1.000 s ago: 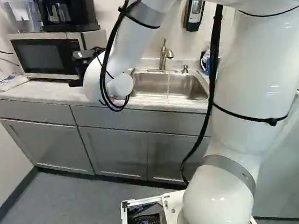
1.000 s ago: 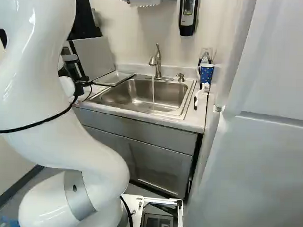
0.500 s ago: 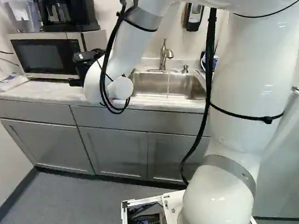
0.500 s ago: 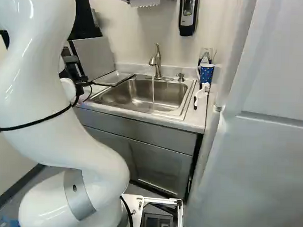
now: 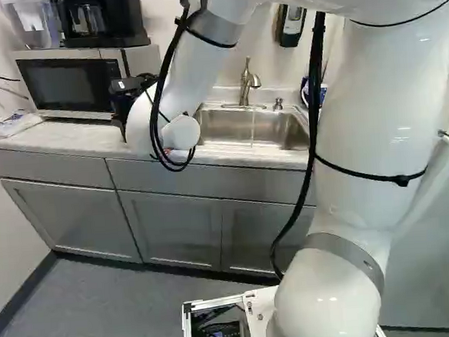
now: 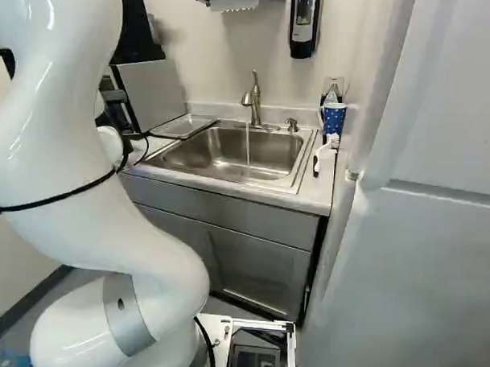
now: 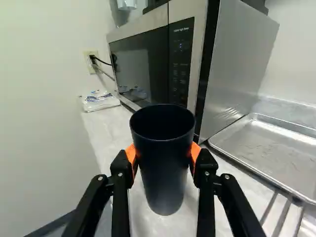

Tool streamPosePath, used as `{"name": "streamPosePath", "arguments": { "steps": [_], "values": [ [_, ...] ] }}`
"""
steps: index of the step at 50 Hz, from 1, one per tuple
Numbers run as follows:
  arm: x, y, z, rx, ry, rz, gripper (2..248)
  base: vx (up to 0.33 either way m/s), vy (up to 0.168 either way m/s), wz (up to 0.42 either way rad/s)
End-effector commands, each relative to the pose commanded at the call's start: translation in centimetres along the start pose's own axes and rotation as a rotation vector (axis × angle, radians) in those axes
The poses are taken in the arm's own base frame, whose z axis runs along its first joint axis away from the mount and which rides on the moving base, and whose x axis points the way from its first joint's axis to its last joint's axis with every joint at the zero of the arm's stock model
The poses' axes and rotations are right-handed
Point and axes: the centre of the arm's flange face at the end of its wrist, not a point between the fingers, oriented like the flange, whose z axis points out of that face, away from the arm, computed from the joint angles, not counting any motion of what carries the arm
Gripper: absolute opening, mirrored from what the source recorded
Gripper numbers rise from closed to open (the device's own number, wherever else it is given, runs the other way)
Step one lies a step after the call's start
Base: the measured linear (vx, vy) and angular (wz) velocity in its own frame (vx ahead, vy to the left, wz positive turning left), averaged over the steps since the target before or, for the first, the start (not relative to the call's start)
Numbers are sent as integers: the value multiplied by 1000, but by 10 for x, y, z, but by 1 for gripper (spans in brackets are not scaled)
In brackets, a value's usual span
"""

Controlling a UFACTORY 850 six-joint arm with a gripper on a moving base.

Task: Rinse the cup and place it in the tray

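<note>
My gripper (image 5: 129, 86) shows as a black shape before the microwave in the left base view. In the wrist view the gripper (image 7: 164, 157) is shut on a tall dark cup (image 7: 164, 173), an orange pad pressing each side below the rim. The cup stands mouth up over the counter; whether its base touches the surface I cannot tell. The metal tray (image 7: 276, 143) lies on the counter beyond the microwave's side, also seen left of the sink (image 6: 230, 155) in the right base view. Water runs from the faucet (image 6: 254, 99) into the sink.
The microwave (image 7: 153, 64) stands close behind the cup. A plastic packet (image 7: 100, 100) lies by the wall. Wire rack bars (image 7: 283, 215) show beside the gripper. A blue patterned cup (image 6: 333, 118) and a white brush (image 6: 325, 150) are right of the sink.
My gripper's fingers have closed, their dark outline drawing in at the microwave in the left base view. The arm shifted slightly at first, then stayed still. The base has not moved.
</note>
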Motion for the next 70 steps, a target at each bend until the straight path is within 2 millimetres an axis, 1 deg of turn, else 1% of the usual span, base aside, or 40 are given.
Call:
{"name": "streamPosePath", "arguments": {
  "steps": [13,21,46,70],
  "values": [
    [12,0,-2,0,24,0,123,0,0,0],
    [20,5,-9,-10,40,2,123,0,0,0],
    [42,33,-43,-68,89,8,123,0,0,0],
    [60,65,-65,-140,84,15,123,0,0,0]
  ]
}}
